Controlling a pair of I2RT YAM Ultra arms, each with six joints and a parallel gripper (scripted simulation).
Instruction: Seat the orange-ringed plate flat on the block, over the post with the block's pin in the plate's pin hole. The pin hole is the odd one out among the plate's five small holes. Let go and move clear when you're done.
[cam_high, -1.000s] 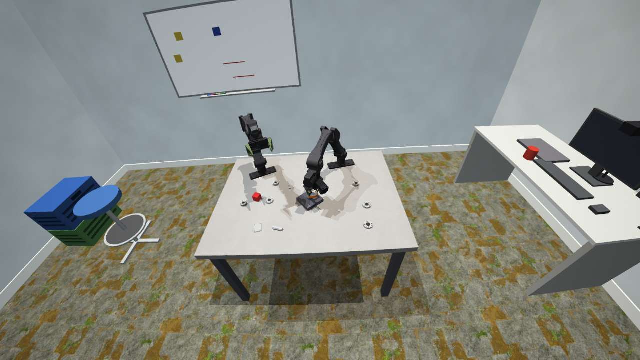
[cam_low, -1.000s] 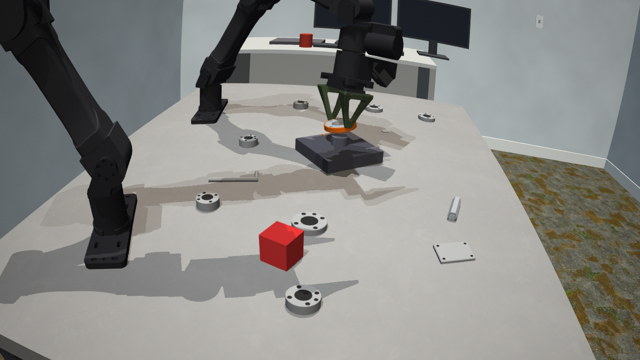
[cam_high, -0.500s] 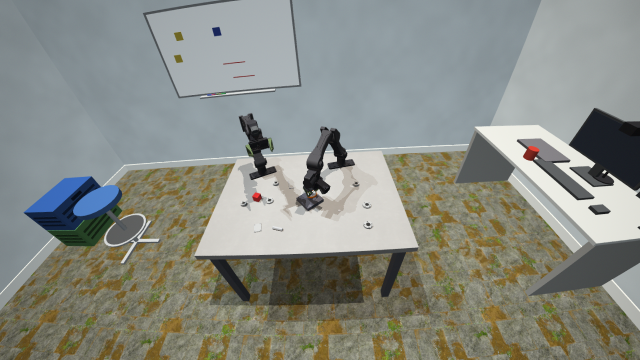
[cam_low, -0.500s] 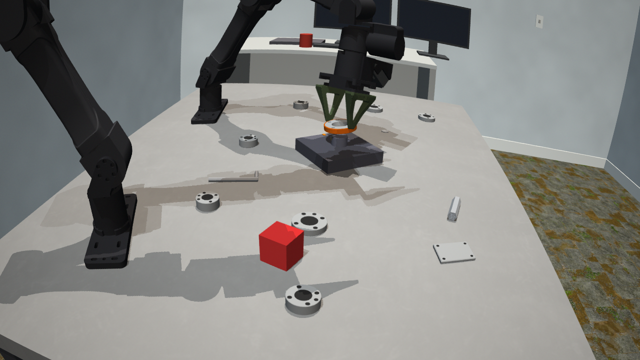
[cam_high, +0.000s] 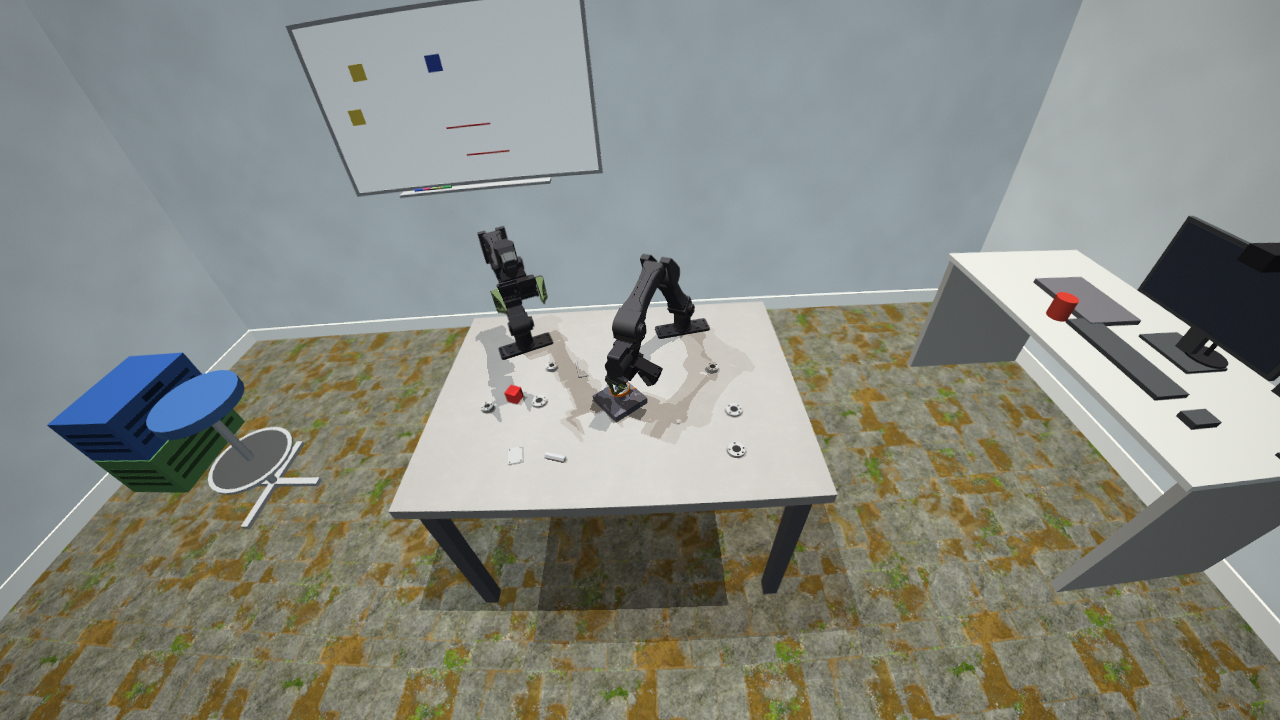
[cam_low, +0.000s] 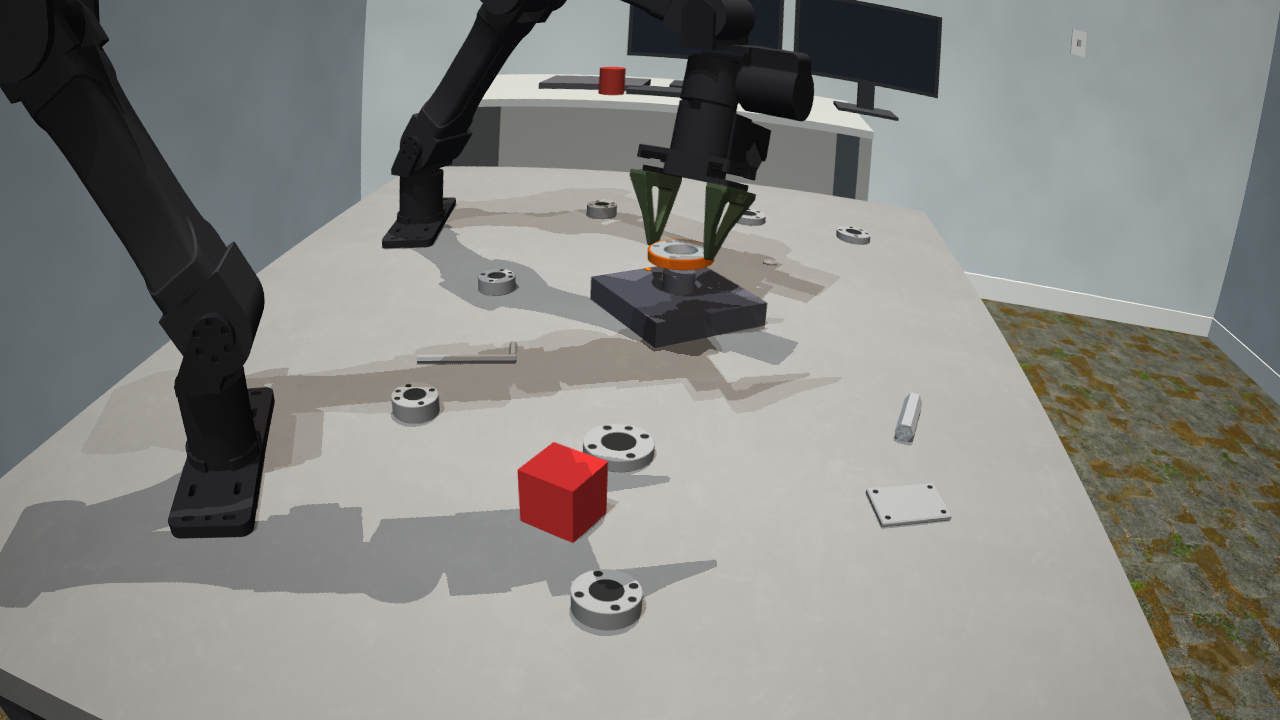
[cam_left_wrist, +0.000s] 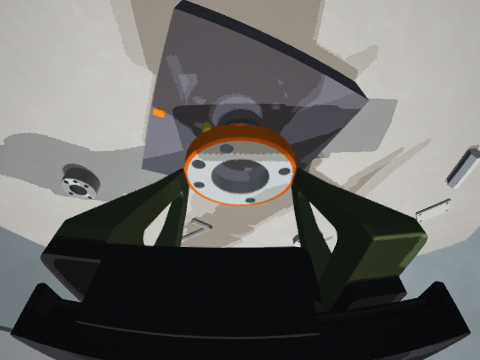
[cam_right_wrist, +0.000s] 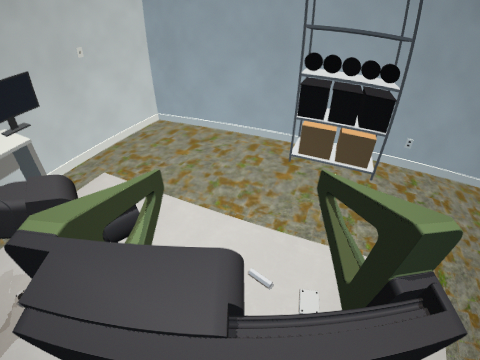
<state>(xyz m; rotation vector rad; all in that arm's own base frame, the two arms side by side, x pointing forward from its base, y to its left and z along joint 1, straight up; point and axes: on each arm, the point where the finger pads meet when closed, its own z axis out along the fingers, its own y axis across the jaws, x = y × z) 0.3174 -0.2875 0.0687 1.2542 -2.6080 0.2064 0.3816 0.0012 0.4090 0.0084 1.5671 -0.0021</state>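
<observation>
My left gripper is shut on the orange-ringed plate, gripping its rim from both sides. The plate is level at the top of the round post of the dark block, clear of the block's top face. A small yellowish pin shows beside the post, behind the plate's rim. My right gripper is open and empty, raised high at the table's back, far from the block.
A red cube and several grey flanges lie in front of the block. An Allen key, a hex bolt and a small flat plate also lie on the table.
</observation>
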